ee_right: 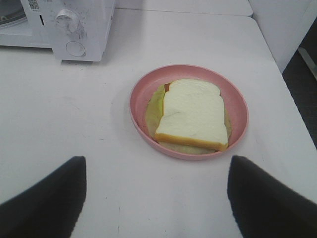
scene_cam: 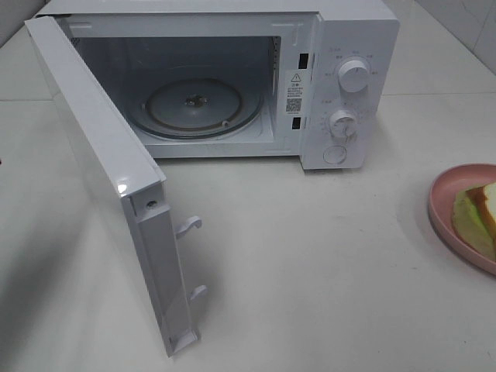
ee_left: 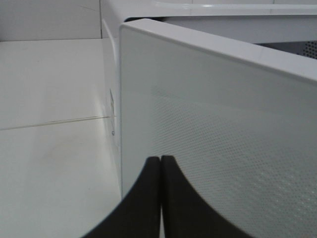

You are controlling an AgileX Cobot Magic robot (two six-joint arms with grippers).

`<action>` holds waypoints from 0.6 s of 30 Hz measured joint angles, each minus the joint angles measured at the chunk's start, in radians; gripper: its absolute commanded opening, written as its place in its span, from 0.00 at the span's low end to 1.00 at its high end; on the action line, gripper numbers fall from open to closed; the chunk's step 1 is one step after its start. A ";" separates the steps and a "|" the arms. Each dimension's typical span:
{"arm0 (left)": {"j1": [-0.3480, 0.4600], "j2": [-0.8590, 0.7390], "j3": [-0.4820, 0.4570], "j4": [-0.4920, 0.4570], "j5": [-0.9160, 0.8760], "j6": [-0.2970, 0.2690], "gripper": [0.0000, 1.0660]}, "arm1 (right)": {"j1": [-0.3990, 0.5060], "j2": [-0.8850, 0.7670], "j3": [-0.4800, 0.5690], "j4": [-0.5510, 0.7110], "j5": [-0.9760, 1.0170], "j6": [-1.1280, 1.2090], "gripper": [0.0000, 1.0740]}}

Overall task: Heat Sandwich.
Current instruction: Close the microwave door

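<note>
The sandwich [ee_right: 192,113] looks light, soft and loosely layered; better to grip the pink plate [ee_right: 140,87] rim at 6 o'clock. The right tool [ee_right: 156,198] gapes wide and empty; the left tool [ee_left: 161,198] is pinched closed, holding nothing.

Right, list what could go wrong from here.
1. The sandwich lies loose on the plate, bread over lettuce; a tilted lift could slide it off.
2. The right gripper is open and apart from the plate, whose rim is low, so a pinch there may slip.
3. The microwave door stands open toward the left, with the shut left gripper close to it; a nudge could swing it into the loading path.
</note>
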 measured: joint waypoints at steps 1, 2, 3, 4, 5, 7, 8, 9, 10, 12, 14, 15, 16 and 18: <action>-0.028 0.015 0.000 -0.014 0.000 0.019 0.00 | 0.000 0.000 0.000 0.000 0.000 0.000 0.71; -0.043 0.027 -0.001 -0.025 0.000 0.026 0.00 | 0.000 0.000 0.000 0.000 0.000 0.000 0.71; -0.058 0.040 -0.003 -0.035 0.000 0.032 0.00 | 0.000 0.000 0.000 0.000 0.000 0.000 0.71; -0.058 0.040 -0.003 -0.035 0.000 0.032 0.00 | 0.000 0.000 0.000 0.000 0.000 0.000 0.71; -0.088 0.067 -0.012 -0.055 0.000 0.037 0.00 | 0.000 0.000 0.000 0.000 0.000 0.000 0.71; -0.118 0.093 -0.025 -0.070 0.000 0.043 0.00 | 0.000 0.000 0.000 0.000 0.000 0.000 0.71; -0.118 0.093 -0.025 -0.070 0.000 0.043 0.00 | 0.000 0.000 0.000 0.000 0.000 0.000 0.71; -0.137 0.106 -0.033 -0.081 0.000 0.048 0.00 | 0.000 0.000 0.000 0.000 0.000 0.000 0.71; -0.171 0.127 -0.049 -0.109 0.000 0.067 0.00 | 0.000 0.000 0.000 0.000 0.000 0.000 0.71; -0.191 0.134 -0.054 -0.129 0.000 0.077 0.00 | 0.000 0.000 0.000 0.000 0.000 0.000 0.71; -0.241 0.156 -0.070 -0.191 0.000 0.113 0.00 | 0.000 0.000 0.000 0.000 0.000 0.000 0.71; -0.258 0.164 -0.073 -0.216 0.000 0.125 0.00 | 0.000 0.000 0.000 0.000 0.000 0.000 0.71; -0.272 0.170 -0.078 -0.235 0.000 0.137 0.00 | 0.000 0.000 0.000 0.000 0.000 0.000 0.71; -0.306 0.184 -0.086 -0.284 0.001 0.155 0.00 | 0.000 0.000 0.000 0.000 0.000 0.000 0.71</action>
